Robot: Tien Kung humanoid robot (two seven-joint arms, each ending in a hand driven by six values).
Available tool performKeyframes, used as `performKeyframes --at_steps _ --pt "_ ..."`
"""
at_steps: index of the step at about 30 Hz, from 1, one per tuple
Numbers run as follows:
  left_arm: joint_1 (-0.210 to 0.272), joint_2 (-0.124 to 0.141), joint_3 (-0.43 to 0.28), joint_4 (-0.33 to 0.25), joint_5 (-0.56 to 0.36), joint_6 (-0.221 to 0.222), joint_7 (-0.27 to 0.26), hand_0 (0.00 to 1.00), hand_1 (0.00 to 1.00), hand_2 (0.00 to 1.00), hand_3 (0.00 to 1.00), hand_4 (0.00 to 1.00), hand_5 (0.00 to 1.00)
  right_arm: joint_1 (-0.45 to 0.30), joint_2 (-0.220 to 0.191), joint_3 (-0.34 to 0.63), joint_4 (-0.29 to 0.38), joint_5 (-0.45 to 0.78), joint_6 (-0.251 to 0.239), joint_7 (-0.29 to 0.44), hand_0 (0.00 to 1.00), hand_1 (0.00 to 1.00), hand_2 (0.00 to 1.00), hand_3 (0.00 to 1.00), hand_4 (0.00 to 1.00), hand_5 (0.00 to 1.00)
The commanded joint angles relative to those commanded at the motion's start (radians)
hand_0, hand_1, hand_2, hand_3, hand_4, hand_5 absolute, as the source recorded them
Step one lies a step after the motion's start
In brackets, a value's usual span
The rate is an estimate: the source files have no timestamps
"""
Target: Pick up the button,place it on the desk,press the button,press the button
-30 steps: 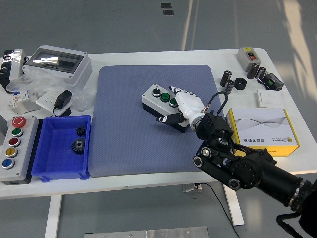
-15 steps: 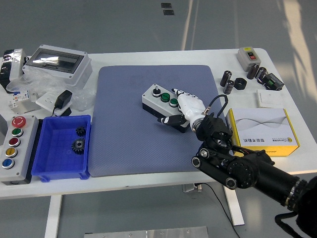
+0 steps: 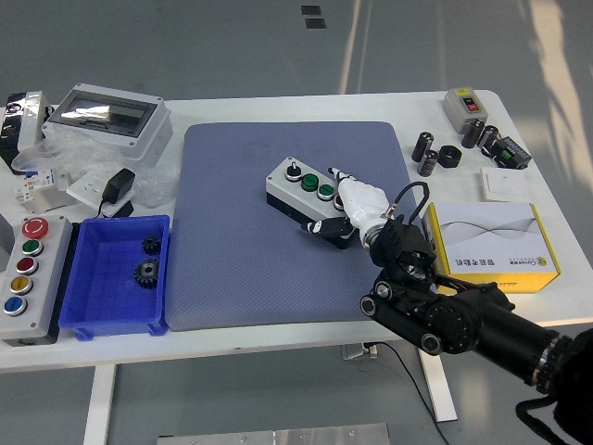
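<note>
Robot hand (image 3: 355, 201) beside button box (image 3: 310, 197), yellow box (image 3: 494, 245) nearby

We are counting two button boxes (image 3: 309, 198) (image 3: 24, 265) (one grey, one long), two gears (image 3: 145, 271) (image 3: 148, 245), one blue bin (image 3: 97, 320), and one yellow carton (image 3: 494, 244).

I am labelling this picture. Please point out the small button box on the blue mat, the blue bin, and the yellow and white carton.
button box (image 3: 298, 192), head view, grey top face.
blue bin (image 3: 97, 301), head view, blue floor.
yellow and white carton (image 3: 489, 234), head view, white lid.
</note>
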State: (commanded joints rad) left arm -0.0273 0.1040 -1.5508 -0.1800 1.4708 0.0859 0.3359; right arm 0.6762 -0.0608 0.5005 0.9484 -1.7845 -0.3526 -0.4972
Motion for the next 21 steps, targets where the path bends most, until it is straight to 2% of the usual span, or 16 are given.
performKeyframes --at_steps 1,2,7,8,13,14,19,20,21 --pt "0.000 0.000 0.001 0.000 -0.001 0.000 -0.001 0.639 0.590 0.539 0.606 0.623 0.210 0.000 0.000 -0.001 -0.001 0.000 0.000 0.000 0.291 0.620 0.756 0.998 0.942 0.324" --pt "0.000 0.000 0.003 0.000 -0.004 0.000 -0.003 0.639 0.589 0.538 0.603 0.619 0.207 -0.001 -0.001 -0.002 -0.001 0.000 0.000 0.001 0.152 0.419 0.529 0.958 0.417 0.114" --pt "0.002 0.000 0.010 0.000 -0.011 0.000 -0.009 0.639 0.589 0.538 0.603 0.619 0.207 -0.002 -0.007 0.001 0.006 0.007 0.004 0.021 0.152 0.419 0.529 0.958 0.417 0.114" --pt "0.002 0.000 0.011 0.000 -0.013 0.000 -0.010 0.638 0.589 0.538 0.603 0.619 0.207 -0.002 -0.009 0.001 0.008 0.011 0.004 0.029 0.107 0.345 0.426 0.852 0.279 0.002" --pt "0.002 -0.001 0.017 0.000 -0.021 0.000 -0.015 0.638 0.589 0.538 0.603 0.619 0.207 -0.004 -0.022 -0.004 0.016 0.029 0.002 0.067 0.107 0.345 0.426 0.852 0.279 0.002" --pt "0.002 -0.001 0.018 0.000 -0.022 0.000 -0.016 0.636 0.589 0.539 0.602 0.618 0.205 -0.005 -0.026 -0.004 0.018 0.033 0.001 0.076 0.070 0.289 0.330 0.436 0.147 0.002" --pt "0.003 -0.002 0.020 0.000 -0.027 0.000 -0.021 0.636 0.589 0.539 0.602 0.618 0.205 -0.017 -0.081 -0.002 0.078 0.074 -0.020 0.174 0.070 0.289 0.330 0.436 0.147 0.002" --pt "0.004 -0.003 0.021 0.000 -0.029 0.001 -0.022 0.636 0.589 0.538 0.601 0.615 0.204 -0.020 -0.104 -0.002 0.104 0.088 -0.023 0.206 0.071 0.284 0.320 0.289 0.043 0.002" --pt "0.004 -0.003 0.022 0.000 -0.030 0.001 -0.023 0.636 0.589 0.538 0.601 0.615 0.204 -0.022 -0.120 -0.002 0.122 0.096 -0.025 0.229 0.071 0.284 0.320 0.289 0.043 0.002"
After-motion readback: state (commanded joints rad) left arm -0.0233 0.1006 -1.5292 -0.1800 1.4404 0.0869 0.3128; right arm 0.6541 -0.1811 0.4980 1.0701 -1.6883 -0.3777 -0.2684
